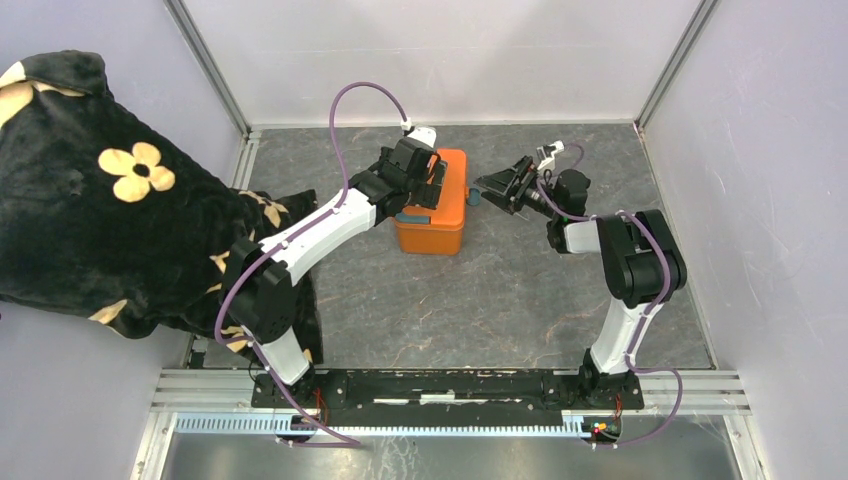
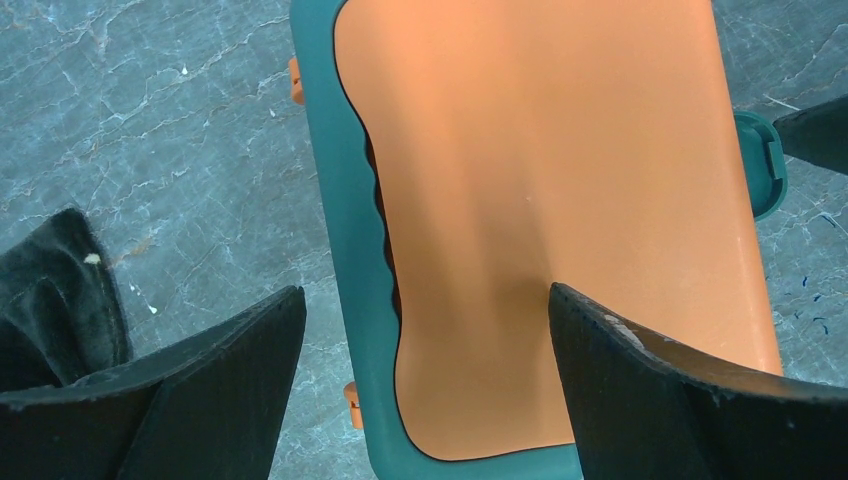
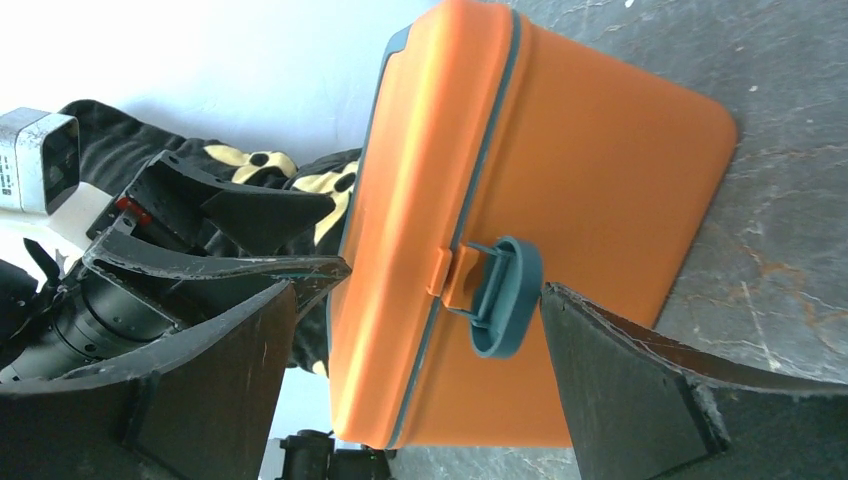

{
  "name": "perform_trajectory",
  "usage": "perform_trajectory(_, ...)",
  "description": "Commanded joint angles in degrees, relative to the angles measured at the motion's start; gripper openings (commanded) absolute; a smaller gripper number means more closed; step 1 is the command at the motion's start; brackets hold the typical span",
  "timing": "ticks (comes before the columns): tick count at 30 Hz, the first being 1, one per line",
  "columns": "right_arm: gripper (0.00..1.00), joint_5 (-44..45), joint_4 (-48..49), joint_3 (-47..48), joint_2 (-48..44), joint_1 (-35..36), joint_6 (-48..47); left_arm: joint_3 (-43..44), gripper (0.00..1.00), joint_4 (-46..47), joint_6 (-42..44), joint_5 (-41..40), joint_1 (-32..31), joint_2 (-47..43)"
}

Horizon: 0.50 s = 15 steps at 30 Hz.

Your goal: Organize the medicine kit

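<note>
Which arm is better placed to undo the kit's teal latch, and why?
Right: the right gripper, open, faces the teal latch on the medicine kit; the left gripper sits over the lid, away from it.

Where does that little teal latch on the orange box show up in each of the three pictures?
Top external: latch on the right side of the box, near centre.
Left wrist: latch at the right edge, upper half.
Right wrist: latch at centre, slightly low.
Shared landmark: the orange box, in all three.
</note>
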Motion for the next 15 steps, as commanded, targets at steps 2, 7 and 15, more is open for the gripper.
perform_trajectory(2, 0.98, -1.07, 0.56, 3.48, -0.05, 1.57, -0.61, -1.44, 0.97, -2.30, 1.79, -1.11, -0.17, -0.59)
perform_trajectory(7, 0.98, 0.09, -5.80, 4.04, -0.87, 1.75, -4.52, -1.59, 0.97, -2.29, 1.89, -1.36, -0.17, -0.71)
perform_trajectory(15, 0.98, -0.33, -9.25, 6.19, -0.59, 2.83, -6.51, -1.63, 0.97, -2.31, 1.93, -1.29, -0.17, -0.72)
